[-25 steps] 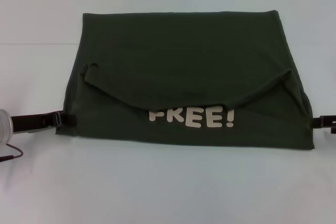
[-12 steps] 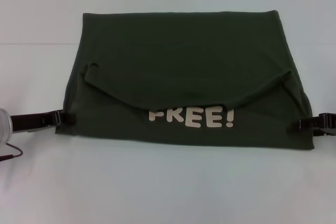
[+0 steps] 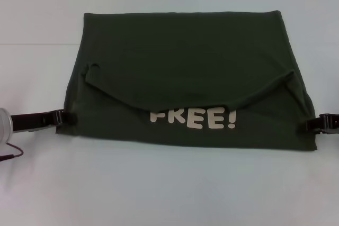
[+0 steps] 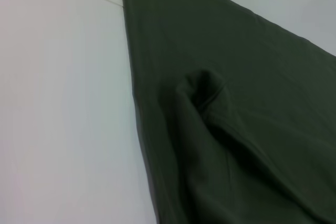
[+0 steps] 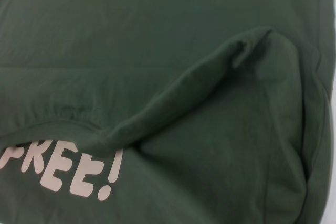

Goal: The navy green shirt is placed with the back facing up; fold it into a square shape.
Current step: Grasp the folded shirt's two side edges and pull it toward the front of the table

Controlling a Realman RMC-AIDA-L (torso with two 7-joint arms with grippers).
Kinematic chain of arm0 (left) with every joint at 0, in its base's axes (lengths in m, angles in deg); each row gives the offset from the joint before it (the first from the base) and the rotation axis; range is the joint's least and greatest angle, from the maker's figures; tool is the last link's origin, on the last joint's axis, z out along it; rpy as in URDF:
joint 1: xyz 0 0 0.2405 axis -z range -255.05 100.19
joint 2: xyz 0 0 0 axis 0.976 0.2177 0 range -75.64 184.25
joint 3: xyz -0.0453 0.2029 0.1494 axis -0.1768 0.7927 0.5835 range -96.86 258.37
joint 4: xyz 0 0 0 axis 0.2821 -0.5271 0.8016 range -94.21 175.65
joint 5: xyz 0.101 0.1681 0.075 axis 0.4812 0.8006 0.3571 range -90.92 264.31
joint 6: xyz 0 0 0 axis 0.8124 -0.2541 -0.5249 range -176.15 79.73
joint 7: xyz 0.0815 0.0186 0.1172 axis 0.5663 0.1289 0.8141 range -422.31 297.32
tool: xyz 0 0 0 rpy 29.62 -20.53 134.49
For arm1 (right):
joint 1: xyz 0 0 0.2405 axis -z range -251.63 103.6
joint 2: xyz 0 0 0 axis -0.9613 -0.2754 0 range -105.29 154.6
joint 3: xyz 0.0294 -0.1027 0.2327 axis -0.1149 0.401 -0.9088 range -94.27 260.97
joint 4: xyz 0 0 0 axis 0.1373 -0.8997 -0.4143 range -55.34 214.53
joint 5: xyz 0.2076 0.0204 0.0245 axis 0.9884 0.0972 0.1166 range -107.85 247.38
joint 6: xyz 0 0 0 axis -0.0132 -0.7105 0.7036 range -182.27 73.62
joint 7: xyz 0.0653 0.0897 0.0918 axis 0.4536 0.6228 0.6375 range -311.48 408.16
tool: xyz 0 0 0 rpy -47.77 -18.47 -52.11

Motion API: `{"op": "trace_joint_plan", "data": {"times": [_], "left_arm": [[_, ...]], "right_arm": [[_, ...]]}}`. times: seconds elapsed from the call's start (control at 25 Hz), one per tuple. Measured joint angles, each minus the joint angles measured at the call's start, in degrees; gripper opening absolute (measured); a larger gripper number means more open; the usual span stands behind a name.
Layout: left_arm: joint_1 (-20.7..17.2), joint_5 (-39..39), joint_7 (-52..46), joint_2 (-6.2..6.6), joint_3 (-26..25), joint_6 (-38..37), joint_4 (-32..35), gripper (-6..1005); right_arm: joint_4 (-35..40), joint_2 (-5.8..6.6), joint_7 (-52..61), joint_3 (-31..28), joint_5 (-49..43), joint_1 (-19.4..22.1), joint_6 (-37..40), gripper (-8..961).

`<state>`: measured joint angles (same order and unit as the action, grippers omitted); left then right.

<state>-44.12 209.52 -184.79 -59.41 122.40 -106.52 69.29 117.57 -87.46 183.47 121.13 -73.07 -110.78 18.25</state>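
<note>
The navy green shirt (image 3: pixel 180 67) lies folded into a broad flat shape on the white table (image 3: pixel 159 189). A curved flap hangs over its front layer, just above the cream letters "FREE!" (image 3: pixel 193 118). My left gripper (image 3: pixel 62 117) sits low at the shirt's near left corner, touching its edge. At the near right corner my right gripper (image 3: pixel 312 125) reaches the cloth's edge. The left wrist view shows the shirt (image 4: pixel 236 103) with a small bunched fold. The right wrist view shows the shirt (image 5: pixel 157 51), the flap and the letters (image 5: pixel 58 171).
The left arm's silver wrist (image 3: pixel 4 125) and a thin red cable (image 3: pixel 10 156) lie at the table's left edge. White table surface surrounds the shirt on all sides.
My right gripper came inward to the shirt's right corner, then eased back slightly. The left gripper stayed in place and closed a little. The shirt's shape is unchanged.
</note>
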Motion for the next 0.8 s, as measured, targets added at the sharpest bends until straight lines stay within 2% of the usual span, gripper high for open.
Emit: {"op": "trace_joint_plan", "data": {"times": [0.44,0.8], "left_arm": [[0.3,0.2,-0.1,0.0,0.1,-0.1,0.0,55],[0.1,0.2,-0.4,0.66,-0.1,-3.2,-0.2,55]], "right_arm": [[-0.1,-0.28,0.3,0.0,-0.1,-0.1,0.1,114],[0.2,0.32,0.0,-0.4,0.2,-0.1,1.7,9]]}}
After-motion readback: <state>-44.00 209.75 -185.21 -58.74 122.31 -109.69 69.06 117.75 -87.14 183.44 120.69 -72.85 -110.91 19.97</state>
